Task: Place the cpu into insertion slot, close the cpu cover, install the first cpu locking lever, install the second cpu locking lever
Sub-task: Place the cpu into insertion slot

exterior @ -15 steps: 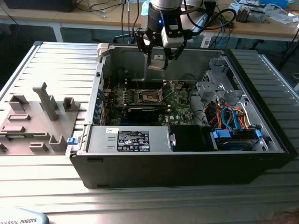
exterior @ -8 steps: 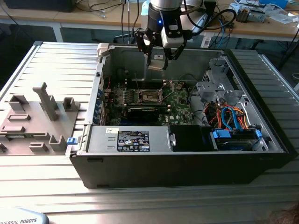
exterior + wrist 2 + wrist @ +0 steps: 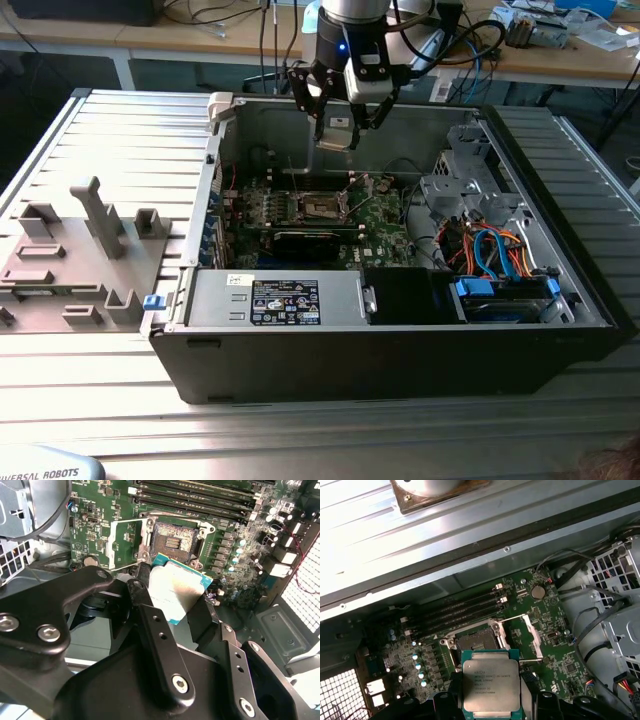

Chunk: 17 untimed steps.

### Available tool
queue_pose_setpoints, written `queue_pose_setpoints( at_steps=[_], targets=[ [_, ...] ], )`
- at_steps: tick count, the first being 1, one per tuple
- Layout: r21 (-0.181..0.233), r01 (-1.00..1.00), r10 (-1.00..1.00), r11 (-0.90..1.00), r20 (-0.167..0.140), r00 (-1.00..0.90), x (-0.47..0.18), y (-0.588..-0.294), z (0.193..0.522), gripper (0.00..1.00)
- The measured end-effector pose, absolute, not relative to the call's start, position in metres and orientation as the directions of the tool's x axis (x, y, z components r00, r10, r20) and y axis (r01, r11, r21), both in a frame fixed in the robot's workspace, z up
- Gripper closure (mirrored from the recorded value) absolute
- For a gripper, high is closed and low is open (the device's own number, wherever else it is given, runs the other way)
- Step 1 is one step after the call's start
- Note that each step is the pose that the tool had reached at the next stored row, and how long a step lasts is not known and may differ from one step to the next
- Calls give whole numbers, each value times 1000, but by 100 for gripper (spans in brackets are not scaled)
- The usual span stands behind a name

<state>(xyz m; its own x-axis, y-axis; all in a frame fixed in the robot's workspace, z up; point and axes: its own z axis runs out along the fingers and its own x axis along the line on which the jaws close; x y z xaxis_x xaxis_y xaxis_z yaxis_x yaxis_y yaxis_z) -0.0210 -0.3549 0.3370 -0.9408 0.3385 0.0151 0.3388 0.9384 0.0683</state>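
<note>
Gripper (image 3: 337, 138) clamped on the cpu (image 3: 491, 685), held above the bare insertion slot (image 3: 476, 642); cpu cover (image 3: 529, 634) swung open beside it

The computer case (image 3: 400, 350) lies open on the surface (image 3: 300, 420). A fixture tray (image 3: 90, 250) sits on the surface at the exterior view's left of the case. Inside the case, the motherboard (image 3: 380, 225) lies toward the far wall. The power supply (image 3: 280, 298) runs along the near wall, and the drive cage (image 3: 465, 190) occupies the exterior view's right. The insertion slot (image 3: 475, 642) sits in the motherboard. The cpu cover (image 3: 536, 635) stands open just beside it, and the memory slots (image 3: 460, 610) run along an adjacent side. The end effector (image 3: 338, 125) hangs above the motherboard, apart from it, with the cpu (image 3: 491, 687) clamped between its fingers.
</note>
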Motion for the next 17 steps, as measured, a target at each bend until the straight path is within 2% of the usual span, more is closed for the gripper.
queue_pose_setpoints(
  at_steps=[17],
  targets=[
    [68, 350, 350, 934, 15, -937, -21, -355, 336, 46]
  ],
)
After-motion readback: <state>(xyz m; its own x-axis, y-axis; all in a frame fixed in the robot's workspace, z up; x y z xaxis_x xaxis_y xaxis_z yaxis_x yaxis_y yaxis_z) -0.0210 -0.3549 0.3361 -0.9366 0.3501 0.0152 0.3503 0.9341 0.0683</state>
